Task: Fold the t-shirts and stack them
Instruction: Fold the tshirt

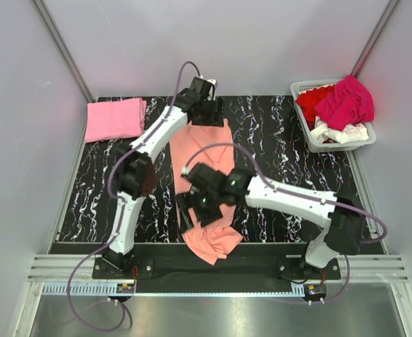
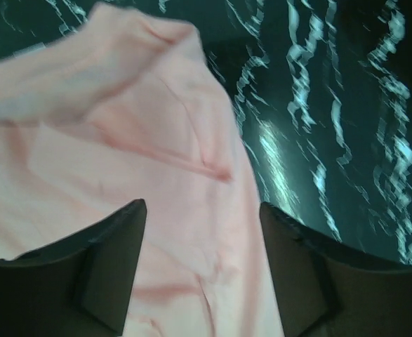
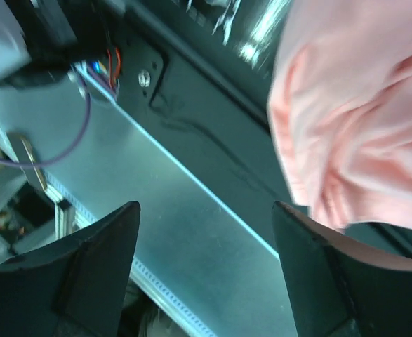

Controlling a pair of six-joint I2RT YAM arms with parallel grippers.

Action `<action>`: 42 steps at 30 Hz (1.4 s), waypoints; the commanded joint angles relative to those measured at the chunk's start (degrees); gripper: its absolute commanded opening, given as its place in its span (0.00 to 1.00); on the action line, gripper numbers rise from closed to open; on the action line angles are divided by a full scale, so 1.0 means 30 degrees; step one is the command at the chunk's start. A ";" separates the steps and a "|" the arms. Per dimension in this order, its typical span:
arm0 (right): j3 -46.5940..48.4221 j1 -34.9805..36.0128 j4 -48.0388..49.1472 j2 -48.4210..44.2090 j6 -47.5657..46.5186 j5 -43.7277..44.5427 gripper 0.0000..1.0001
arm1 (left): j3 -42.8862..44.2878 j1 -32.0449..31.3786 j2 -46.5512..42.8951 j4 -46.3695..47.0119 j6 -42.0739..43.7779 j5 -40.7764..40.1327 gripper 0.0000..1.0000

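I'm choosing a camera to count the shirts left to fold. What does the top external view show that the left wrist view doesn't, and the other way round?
Only the top external view: the folded pink shirt at the table's far left, and the white basket at the far right holding the magenta shirt, red shirt and white shirt. Only the left wrist view: the cloth with a seam up close. Both: the salmon-orange shirt on the black marbled table.
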 commanded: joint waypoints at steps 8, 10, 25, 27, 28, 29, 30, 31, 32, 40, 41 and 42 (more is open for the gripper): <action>0.5010 -0.8936 -0.4171 0.0705 -0.4594 0.4398 0.83 | -1.1609 0.2218 -1.2195 -0.0455 0.0488 -0.1453 0.74; 0.6479 -0.9470 -0.4696 0.2202 -0.5298 0.5045 0.82 | -1.4714 0.2218 -1.4743 0.0011 0.0313 -0.1482 0.74; 1.9521 -1.3248 -0.5958 1.4425 -0.5185 0.4170 0.62 | -2.6183 0.2218 -3.1152 -0.1536 -0.0773 -0.4205 0.74; 1.9497 -1.3631 -0.5901 1.4836 -0.4979 0.3937 0.61 | -2.6482 0.2043 -3.2647 -0.1597 -0.1473 -0.5256 0.75; 1.9292 -1.3836 -0.5697 1.4866 -0.4978 0.3848 0.61 | -2.6628 0.2042 -3.3116 -0.1307 -0.1156 -0.4914 0.75; 1.9087 -1.3954 -0.5492 1.4838 -0.4949 0.3761 0.60 | -2.6832 0.2042 -3.3962 -0.0927 -0.0863 -0.4475 0.75; 1.8882 -1.4042 -0.4968 1.4837 -0.4891 0.3673 0.60 | -2.7066 0.2042 -3.4347 -0.0198 -0.0715 -0.4065 0.76; 1.8619 -1.4101 -0.4730 1.4837 -0.4861 0.3614 0.59 | -2.7591 0.2042 -3.4670 0.0012 -0.0713 -0.4177 0.77; 1.8529 -1.4189 -0.4554 1.4982 -0.4774 0.3497 0.59 | -2.7741 0.2042 -3.5109 0.0101 -0.0713 -0.4410 0.78; 1.9378 -1.4395 -0.3821 1.6330 -0.4364 0.1945 0.59 | -2.7918 0.2042 -3.5611 0.0015 -0.0889 -0.5554 0.80; 1.9378 -1.4395 -0.3820 1.6418 -0.4363 0.1943 0.59 | -2.7889 0.2042 -3.5582 0.0014 -0.0918 -0.5555 0.80; 1.9378 -1.4395 -0.3791 1.6448 -0.4305 0.1943 0.59 | -2.7889 0.2042 -3.5582 0.0014 -0.0918 -0.5555 0.80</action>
